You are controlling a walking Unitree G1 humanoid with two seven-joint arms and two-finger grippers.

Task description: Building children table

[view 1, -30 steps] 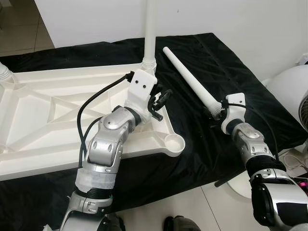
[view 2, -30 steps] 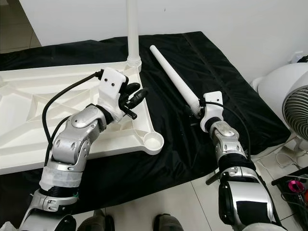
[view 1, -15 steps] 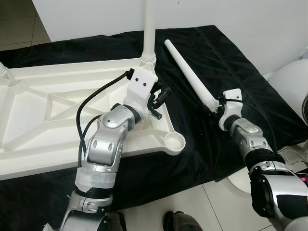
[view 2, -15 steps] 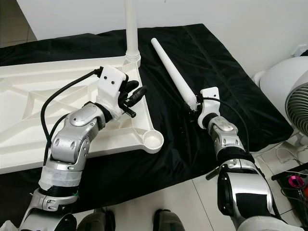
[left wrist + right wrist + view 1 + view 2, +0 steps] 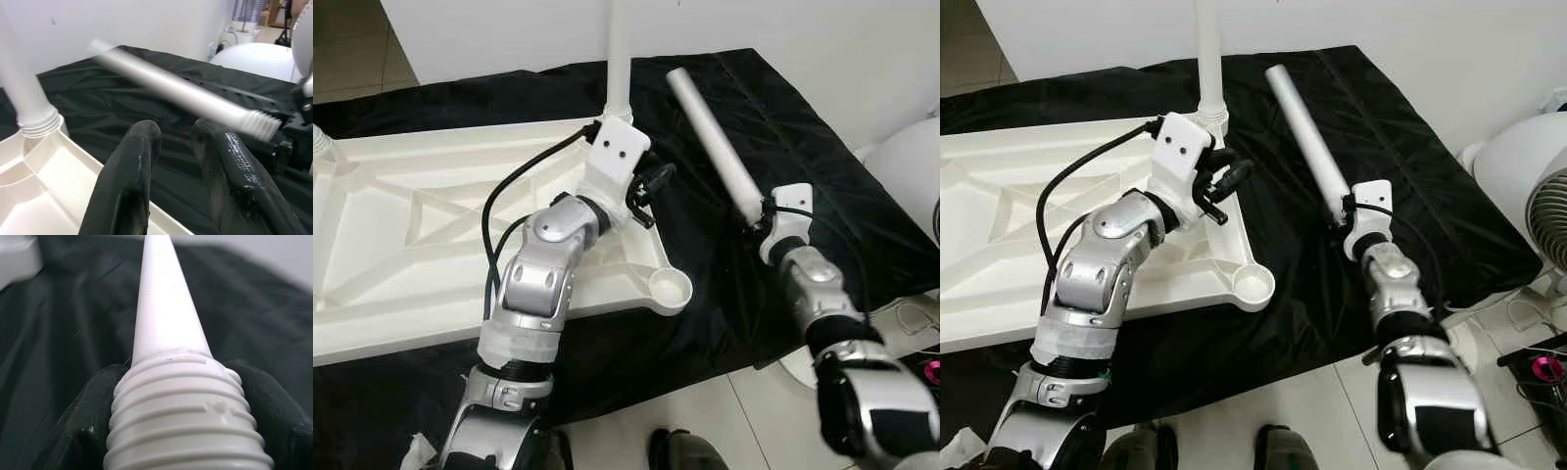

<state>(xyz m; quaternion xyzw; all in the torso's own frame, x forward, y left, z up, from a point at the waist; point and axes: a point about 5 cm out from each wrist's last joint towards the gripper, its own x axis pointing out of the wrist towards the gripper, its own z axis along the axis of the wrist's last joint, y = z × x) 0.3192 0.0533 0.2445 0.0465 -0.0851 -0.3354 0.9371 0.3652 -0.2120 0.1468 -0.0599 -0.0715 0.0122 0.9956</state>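
The white table top (image 5: 401, 225) lies upside down on a black cloth. One white leg (image 5: 618, 59) stands screwed into its far right corner. The near right corner socket (image 5: 670, 287) has nothing in it. My right gripper (image 5: 762, 211) is shut on the threaded end of a loose white table leg (image 5: 715, 137), whose far end is raised off the cloth and points away from me. In the right wrist view the thread (image 5: 186, 431) sits between the black fingers (image 5: 88, 421). My left gripper (image 5: 651, 186) hovers open over the top's right rim, near the screwed leg, with nothing between its fingers (image 5: 137, 147).
The black cloth (image 5: 783, 108) covers the work table under the table top. A white round fan (image 5: 1528, 196) stands at the right edge, with cables and a pink object (image 5: 1547, 372) near it. Another leg base (image 5: 321, 147) rises at the far left. Tiled floor lies in front.
My right gripper has tilted the loose leg up, so its far end has left the cloth. The left arm has shifted slightly away from me, toward the screwed leg.
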